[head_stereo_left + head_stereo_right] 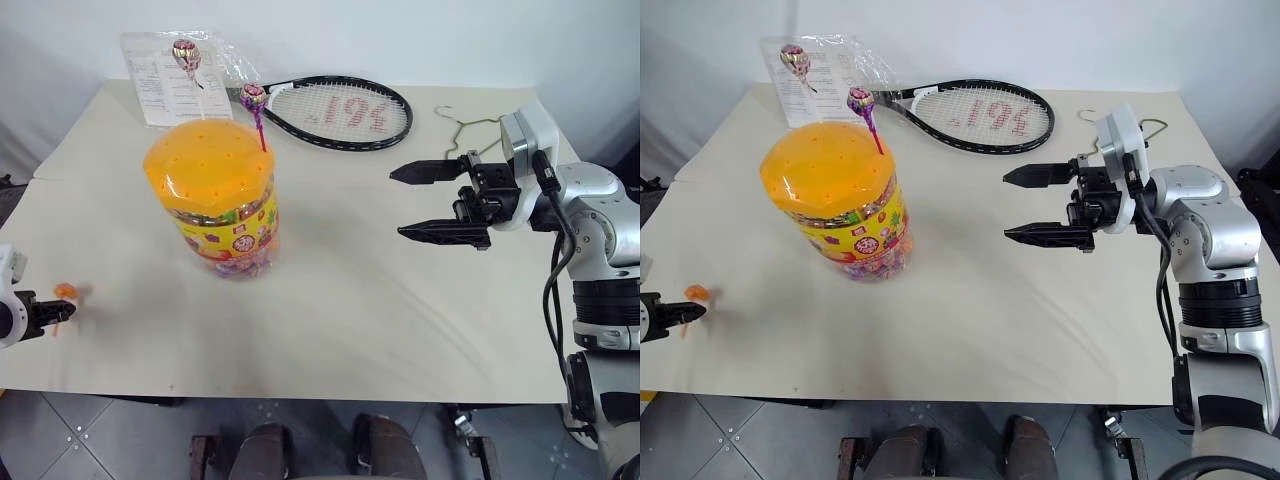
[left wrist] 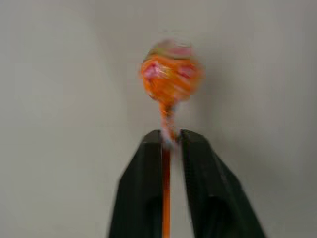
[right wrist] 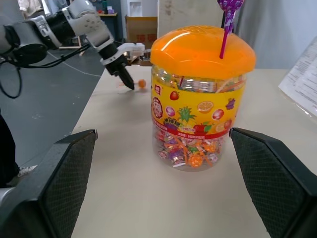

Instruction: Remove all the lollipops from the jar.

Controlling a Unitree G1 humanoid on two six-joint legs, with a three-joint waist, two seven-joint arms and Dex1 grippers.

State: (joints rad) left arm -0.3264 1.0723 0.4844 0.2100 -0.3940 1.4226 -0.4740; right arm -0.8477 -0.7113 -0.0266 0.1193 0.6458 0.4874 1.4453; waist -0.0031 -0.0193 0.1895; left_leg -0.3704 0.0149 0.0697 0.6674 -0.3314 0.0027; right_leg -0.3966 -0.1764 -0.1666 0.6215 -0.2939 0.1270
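Orange lollipop [image 2: 170,74] low over tabletop [image 1: 400,300] edge, stick between left pincer [image 2: 171,141] tips, grip easing, you judge: drop-off step. Right pincer [image 1: 435,203] spread wide, facing jar [image 1: 215,195]. Next: pluck purple lollipop [image 1: 253,98] from lid.

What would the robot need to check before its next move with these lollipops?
1. Orange lollipop down at the table: ok, its stick lies between the left gripper fingers, low at the table's edge.
2. Left gripper let go: cannot tell.
3. Jar upright: ok.
4. Lollipops all removed: not ok, a purple lollipop stands in the lid.
5. Right gripper ready: ok, open wide, facing the jar, apart from it.
6. Other purple lollipop: not out yet, also stands in the lid.
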